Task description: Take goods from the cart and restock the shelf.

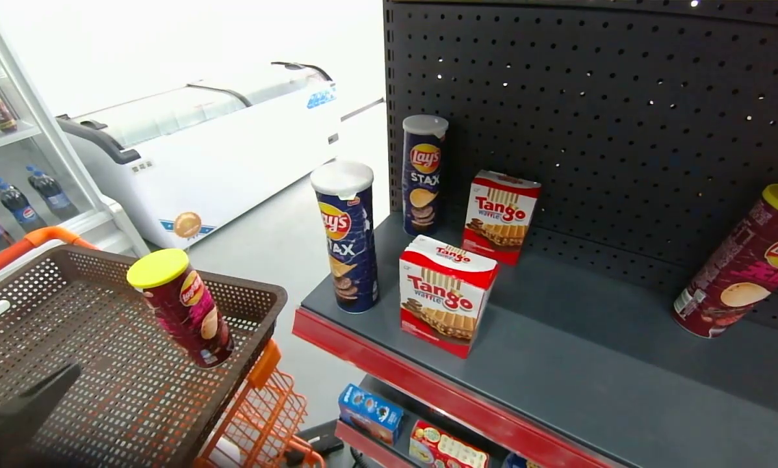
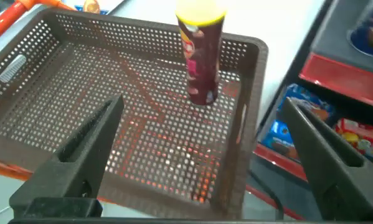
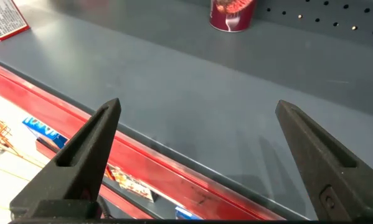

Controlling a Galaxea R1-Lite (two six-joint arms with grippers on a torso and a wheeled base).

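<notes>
Can upright in basket, lid up, perhaps leaning, left gripper and right gripper jaws spread

rightmost maroon can is clipped by the head view's right edge.

The basket is brown, pierced with a fine grid of holes; the cart under it is orange wire. The basket's can is maroon with a yellow lid, and so is the right can. The shelf is dark grey with a red front edge; the pegboard is black, dotted with holes. The front can and back can are navy with white lids; the front box and back box are red and white.
</notes>
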